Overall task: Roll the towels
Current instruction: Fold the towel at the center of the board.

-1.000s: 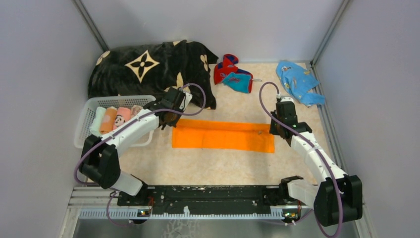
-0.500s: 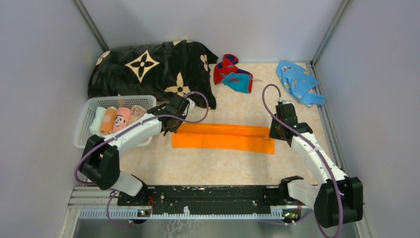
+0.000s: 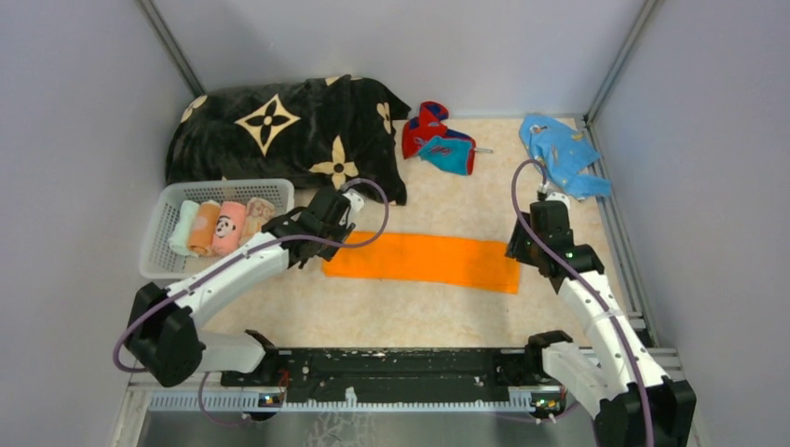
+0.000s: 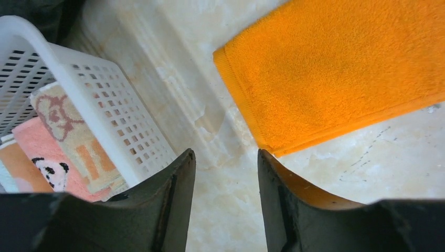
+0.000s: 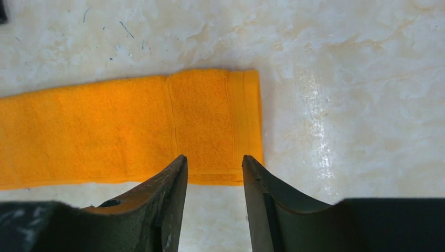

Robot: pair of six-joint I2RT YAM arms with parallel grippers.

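From above I saw the orange towel [image 3: 421,260] lying as a flat strip mid-table, between the left gripper [image 3: 310,251] and the right gripper [image 3: 517,251]. The left wrist view showed parted, empty jaws just off its corner, beside the basket [image 4: 105,100]. The right wrist view showed parted, empty jaws over its other end.

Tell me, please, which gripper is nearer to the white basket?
Left: the left gripper hangs beside the white basket; the right gripper is at the orange towel's far end.
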